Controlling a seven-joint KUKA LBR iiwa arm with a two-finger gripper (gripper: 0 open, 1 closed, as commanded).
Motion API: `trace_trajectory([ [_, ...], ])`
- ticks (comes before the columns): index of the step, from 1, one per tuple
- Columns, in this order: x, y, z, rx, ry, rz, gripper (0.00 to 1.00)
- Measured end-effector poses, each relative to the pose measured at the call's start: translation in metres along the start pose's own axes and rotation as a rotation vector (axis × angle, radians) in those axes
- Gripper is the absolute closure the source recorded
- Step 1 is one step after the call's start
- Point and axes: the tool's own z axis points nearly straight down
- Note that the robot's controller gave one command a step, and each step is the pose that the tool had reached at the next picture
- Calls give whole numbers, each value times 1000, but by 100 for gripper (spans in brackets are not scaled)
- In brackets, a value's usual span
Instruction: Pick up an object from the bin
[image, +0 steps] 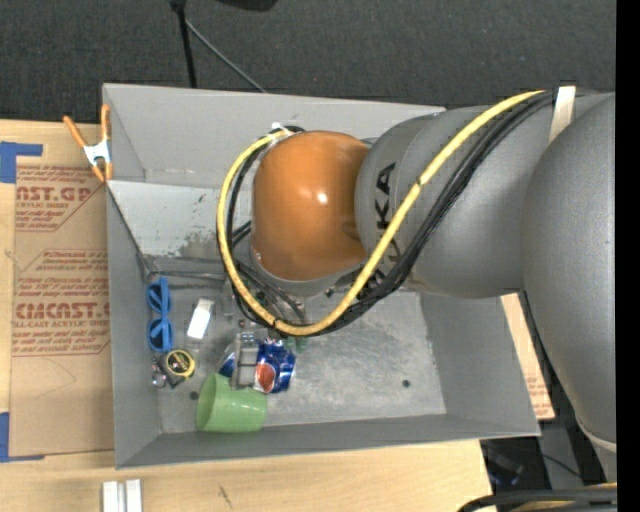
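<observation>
Centre your tool (250, 343) on the crushed blue can (271, 369) just below it; whether it's apart, I cannot tell.

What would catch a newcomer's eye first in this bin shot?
The glossy orange cover on the arm's wrist, ringed by yellow and black cables, dominates the middle of the bin. Just below it, toward the view's lower edge, lie a crushed blue, red and white can and a green cup on its side. A blue plastic piece sits at the left.
</observation>
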Motion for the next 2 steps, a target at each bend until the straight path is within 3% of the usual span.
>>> trace_trajectory([
  [1, 19, 1, -2, 0, 2, 46, 0],
  [2, -20, -69, 42, 4, 2, 217, 0],
])
